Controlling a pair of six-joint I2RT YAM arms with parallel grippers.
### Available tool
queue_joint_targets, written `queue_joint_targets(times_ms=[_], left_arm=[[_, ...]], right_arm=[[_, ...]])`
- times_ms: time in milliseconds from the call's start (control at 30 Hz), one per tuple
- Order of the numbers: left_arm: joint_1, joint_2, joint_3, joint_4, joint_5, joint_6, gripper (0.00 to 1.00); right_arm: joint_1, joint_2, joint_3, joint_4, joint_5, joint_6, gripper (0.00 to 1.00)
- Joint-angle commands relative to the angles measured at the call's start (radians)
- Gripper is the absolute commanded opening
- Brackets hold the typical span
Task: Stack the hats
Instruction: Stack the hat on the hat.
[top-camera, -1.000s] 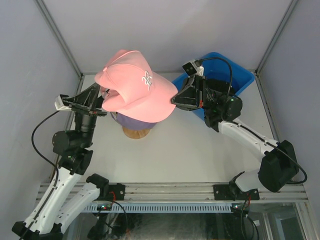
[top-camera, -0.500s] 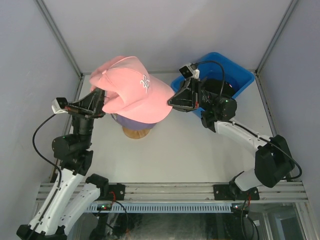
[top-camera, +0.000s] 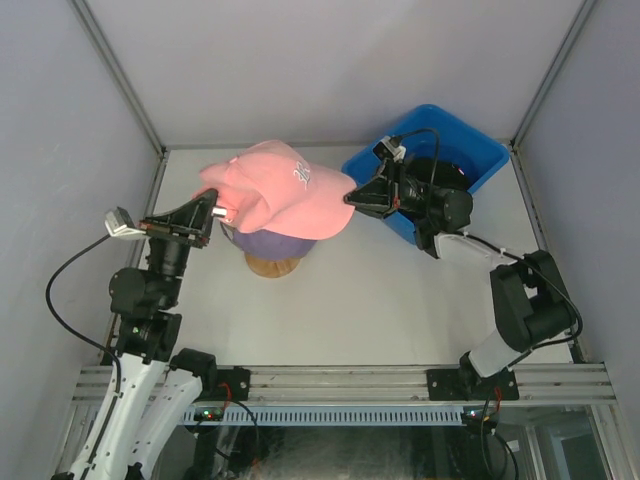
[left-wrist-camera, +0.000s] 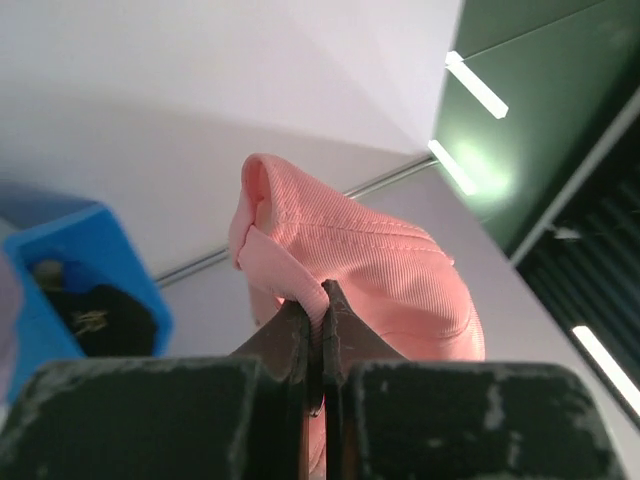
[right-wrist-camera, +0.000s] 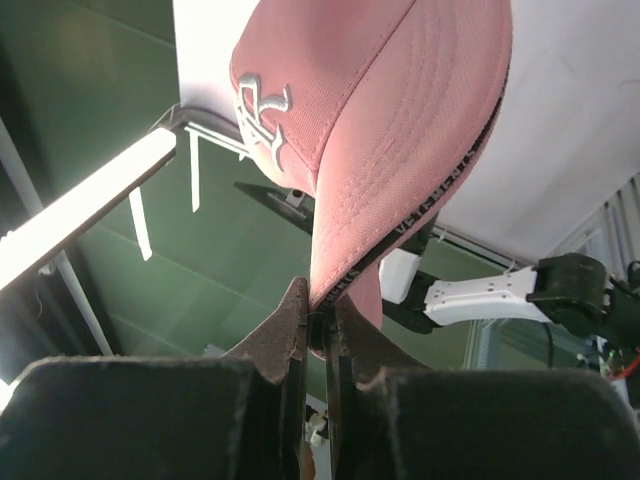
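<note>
The pink hat (top-camera: 285, 195) hangs in the air over a purple hat (top-camera: 275, 243). The purple hat sits on a wooden stand (top-camera: 275, 267) on the desk (top-camera: 380, 300). The left pincer (top-camera: 207, 213) is pinched tight on the back of the pink hat. The right pincer (top-camera: 352, 197) is pinched tight on its brim edge. 1 black hat (left-wrist-camera: 95, 318) lies in the blue bin (top-camera: 470, 150).
</note>
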Motion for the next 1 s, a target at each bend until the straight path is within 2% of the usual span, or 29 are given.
queue_joint_targets(times_ms=[0,267,500,967], left_arm=[[0.012,-0.009,0.049,-0.125,0.016,0.163,0.0],[0.043,-0.011,0.04,-0.231,0.023,0.267,0.0],[0.098,0.003,0.044,-0.289,0.084,0.301,0.0],[0.144,0.14,0.065,-0.276,0.247,0.383,0.0]], right_arm=[[-0.054,0.066,0.011,0.057,-0.028,0.024,0.0],[-0.081,0.237,0.062,0.058,-0.092,-0.052,0.0],[-0.105,0.354,0.11,0.057,-0.117,-0.085,0.0],[-0.146,0.54,0.197,0.056,-0.069,-0.151,0.0]])
